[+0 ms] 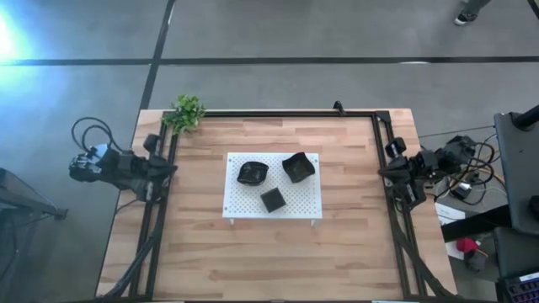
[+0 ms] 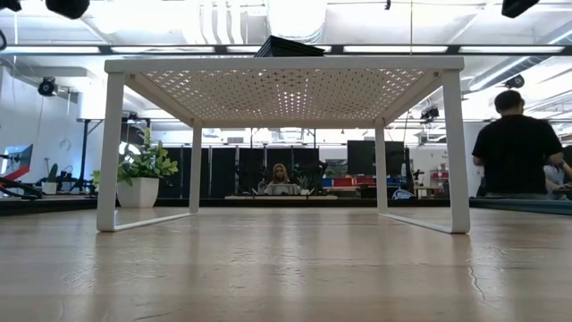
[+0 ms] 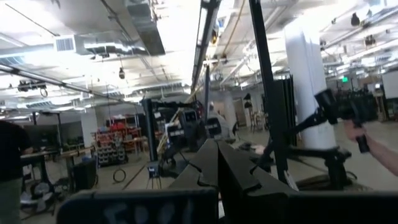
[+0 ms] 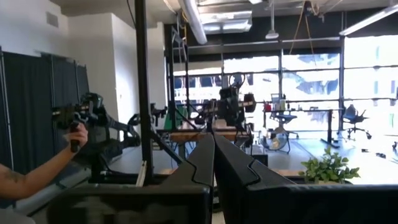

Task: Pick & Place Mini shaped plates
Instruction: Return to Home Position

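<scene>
Left tool (image 3: 217, 146): your two fingers are pressed together with nothing between them. It is parked at the left edge of the surface (image 1: 253, 252), by the black frame rail (image 1: 162, 210), and points in toward the middle. Its wrist camera looks out into the room, where a person's hand (image 3: 357, 132) grips a dark handle.

Right tool (image 4: 213, 140): its fingers are closed against each other too, and empty. It sits at the right edge, mirroring the left tool. Both tools are well apart from the plates.

The white perforated shelf (image 1: 236, 206) stands mid-surface on four legs, and all three black plates you can see rest on top of it.
- The wavy-edged plate (image 1: 252, 172) is on the left half, toward the far side.
- The larger angular plate (image 1: 298, 166) is on the right half, far side, turned cornerwise. You can't tell from above whether it is one piece or a stack.
- The small square plate (image 1: 272, 199) is near the front edge, about centre, between the other two and touching neither.

At table height only a dark sliver shows above the shelf top, and nothing is under the shelf.

A green plant (image 1: 186, 112) stands at the far left corner. A person in a dark shirt (image 2: 517, 148) stands in the room beyond the surface.
</scene>
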